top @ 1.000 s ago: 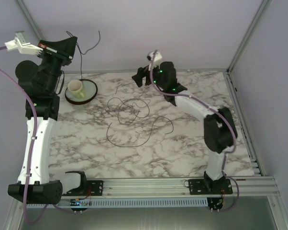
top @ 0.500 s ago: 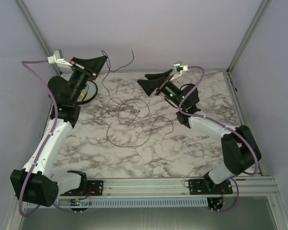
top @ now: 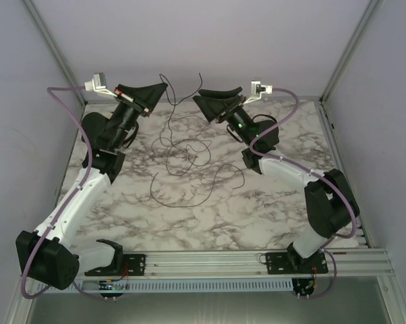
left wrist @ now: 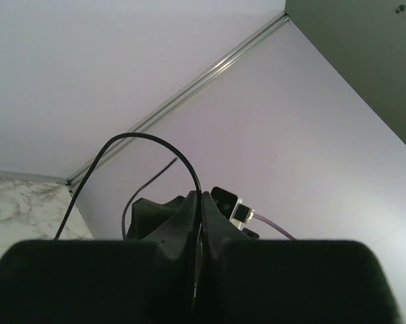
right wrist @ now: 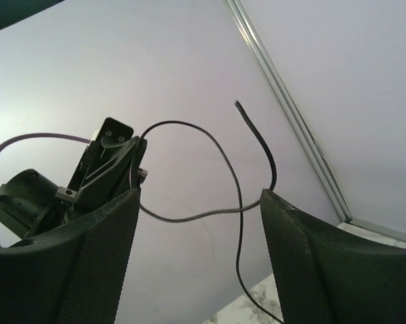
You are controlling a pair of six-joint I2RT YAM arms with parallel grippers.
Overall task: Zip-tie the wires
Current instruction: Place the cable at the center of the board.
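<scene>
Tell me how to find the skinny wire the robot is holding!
Start at the marble table, then look above its far edge, where the left end effector is shut. The wires hang from it in loose loops down onto the table. They are hair-thin and black, unlike the thick purple arm cables.

Lab robot cell, aluminium rail (top: 210,260)

Two claws, the left claw (top: 162,88) and the right claw (top: 197,96), one tangle of wires (top: 184,156), one marble table (top: 257,216)
</scene>
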